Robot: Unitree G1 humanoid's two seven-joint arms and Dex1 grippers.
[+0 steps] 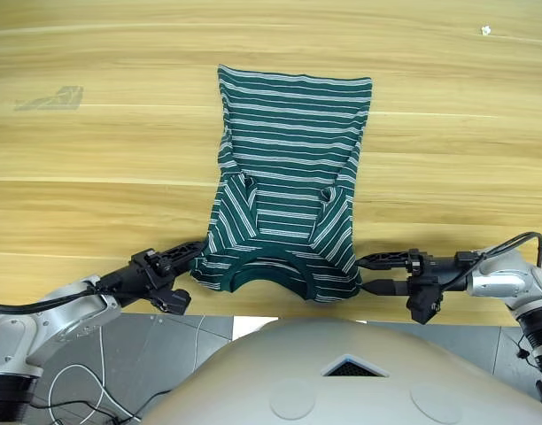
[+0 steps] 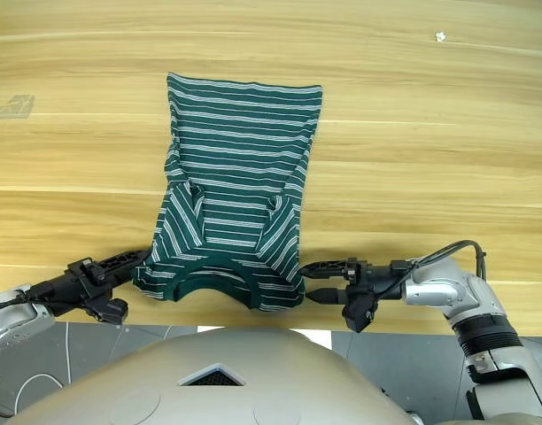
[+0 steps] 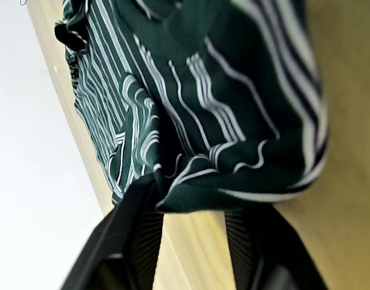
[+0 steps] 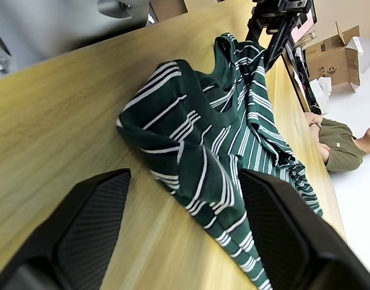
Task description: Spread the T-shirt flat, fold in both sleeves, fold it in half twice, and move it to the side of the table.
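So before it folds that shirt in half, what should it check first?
1. Sleeves folded in: ok, both lie on top of the T-shirt.
2. Left fingers at a near corner: ok, the cloth's edge sits at their tips.
3. Right fingers at the other near corner: ok, spread wide beside it.
4. Fingers shut on the cloth: not ok, the left pair is still closing and the right is open.
5. Far hem flat on the table: ok.
6. Cloth smooth: not ok, one long edge is bunched.
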